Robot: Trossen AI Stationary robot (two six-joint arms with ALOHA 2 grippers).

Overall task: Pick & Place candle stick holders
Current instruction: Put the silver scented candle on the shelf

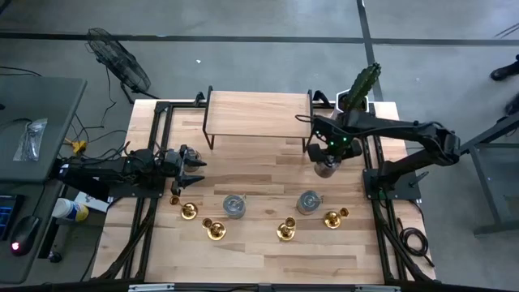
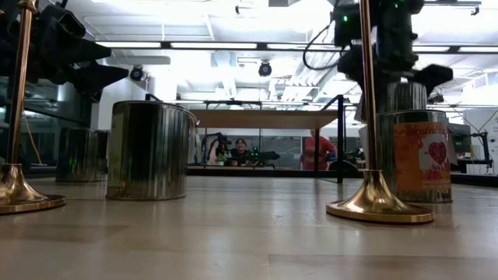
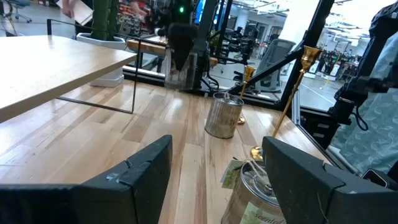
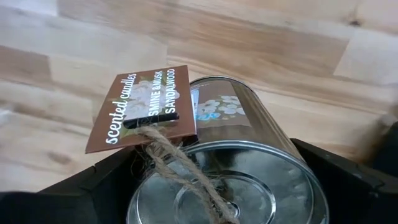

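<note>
High view, table (image 1: 259,251): a pale wood top is carrying a low wooden shelf (image 1: 258,108) at the back and a row of small things toward the front.
Right arm: its right gripper (image 1: 328,162) is clamping a scented-candle tin (image 4: 236,174) between its fingers, hanging over the table just in front of the shelf's right end.
Left arm: its left gripper (image 1: 193,163) is standing open with nothing between the fingers, waiting at the left side of the table.
Other tins: two silver-lidded cans (image 1: 234,205) are sitting mid-row.
Candle stick holders (image 1: 189,211): four brass ones are standing upright in the front row, stems vertical.
Deciding relation: the leftmost holder is standing just in front of the left gripper, well apart from the right one, so I am judging the empty left arm better placed.
</note>
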